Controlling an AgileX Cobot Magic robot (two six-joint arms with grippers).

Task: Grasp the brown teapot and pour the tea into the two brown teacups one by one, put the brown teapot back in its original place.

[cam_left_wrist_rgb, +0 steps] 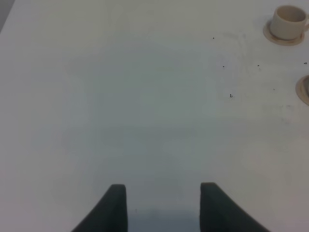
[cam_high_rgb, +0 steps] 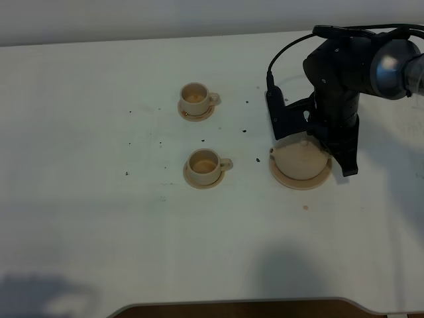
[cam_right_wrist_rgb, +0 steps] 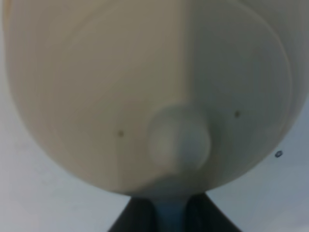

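Right gripper (cam_right_wrist_rgb: 171, 221) clamps the teapot (cam_right_wrist_rgb: 96, 72) by its handle (cam_right_wrist_rgb: 170, 209): grasping step. Next needs a level lift toward the nearest cup (cam_high_rgb: 204, 164).

The teapot (cam_high_rgb: 299, 162) at the black right gripper (cam_right_wrist_rgb: 171, 215) is pale tan; teacups (cam_high_rgb: 196, 97) (cam_high_rgb: 204, 164) beige; table (cam_high_rgb: 99, 199) white, dark-specked.

Only two teacups (cam_high_rgb: 204, 165) interrupt the bare table (cam_high_rgb: 86, 218) left of teapot (cam_high_rgb: 301, 162).
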